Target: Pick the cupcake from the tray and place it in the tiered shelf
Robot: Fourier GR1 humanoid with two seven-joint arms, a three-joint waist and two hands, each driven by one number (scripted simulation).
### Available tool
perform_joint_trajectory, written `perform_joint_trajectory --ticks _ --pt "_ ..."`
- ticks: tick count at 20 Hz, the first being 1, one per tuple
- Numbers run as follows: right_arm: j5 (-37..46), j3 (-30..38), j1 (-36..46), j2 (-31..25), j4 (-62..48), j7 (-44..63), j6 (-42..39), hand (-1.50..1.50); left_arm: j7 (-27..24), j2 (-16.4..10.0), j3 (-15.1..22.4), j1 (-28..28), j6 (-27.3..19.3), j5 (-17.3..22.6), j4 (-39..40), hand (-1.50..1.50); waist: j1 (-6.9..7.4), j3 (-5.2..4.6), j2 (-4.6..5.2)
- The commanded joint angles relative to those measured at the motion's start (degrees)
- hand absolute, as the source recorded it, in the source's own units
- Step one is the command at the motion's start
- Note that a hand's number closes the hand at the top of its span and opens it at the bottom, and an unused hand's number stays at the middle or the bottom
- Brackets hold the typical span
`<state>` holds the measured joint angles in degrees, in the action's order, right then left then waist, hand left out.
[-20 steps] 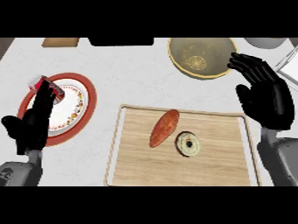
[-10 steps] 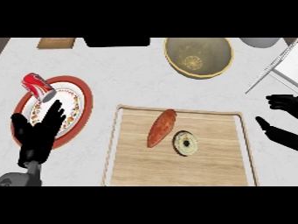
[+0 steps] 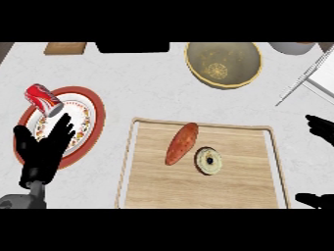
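The cupcake (image 3: 210, 161), round and pale with a dark centre, stands on the wooden tray (image 3: 198, 191) beside a reddish sweet potato (image 3: 181, 142). My right hand (image 3: 332, 132) shows at the right edge just past the tray's right rim, fingers spread and open, its thumb low near the tray's corner, holding nothing. It is well apart from the cupcake. The tiered shelf (image 3: 321, 73), white with thin rails, is partly in view at the top right. My left hand (image 3: 43, 149) rests open, fingers up, over the lower part of a plate at the left.
A red-rimmed patterned plate (image 3: 86, 115) lies left of the tray with a red can (image 3: 44, 99) lying at its upper edge. A yellow bowl (image 3: 224, 63) stands behind the tray. A small board and dark items line the back edge.
My right hand has come down from beside the yellow bowl to the tray's right side, now partly out of view. The left hand has drawn down and right over the plate, its fingers coming away from the can.
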<state>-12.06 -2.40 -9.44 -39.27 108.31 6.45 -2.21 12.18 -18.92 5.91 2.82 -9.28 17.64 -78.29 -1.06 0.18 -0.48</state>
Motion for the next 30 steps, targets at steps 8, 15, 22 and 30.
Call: perform_joint_trajectory --ticks 8,15,22,30 --pt "4.4 -8.3 11.0 -5.2 19.4 38.2 3.2 -1.50 2.2 1.4 0.1 2.1 1.9 0.1 2.6 0.00 1.58 -0.37 0.60" --pt "15.5 -16.9 26.9 0.2 13.6 55.9 5.4 -1.50 2.0 1.8 0.3 -1.0 1.7 -1.4 0.9 0.00 2.38 -0.30 0.58" --pt "22.5 -28.2 33.3 9.5 5.2 63.3 3.2 -1.50 -1.7 1.1 -1.4 -1.0 4.9 -1.6 5.2 0.00 2.11 -0.32 0.65" --pt "26.7 -32.0 33.1 13.0 3.4 67.9 0.4 -1.50 2.4 2.0 -1.5 -2.2 2.8 -2.1 0.0 0.00 1.49 -0.24 0.36"
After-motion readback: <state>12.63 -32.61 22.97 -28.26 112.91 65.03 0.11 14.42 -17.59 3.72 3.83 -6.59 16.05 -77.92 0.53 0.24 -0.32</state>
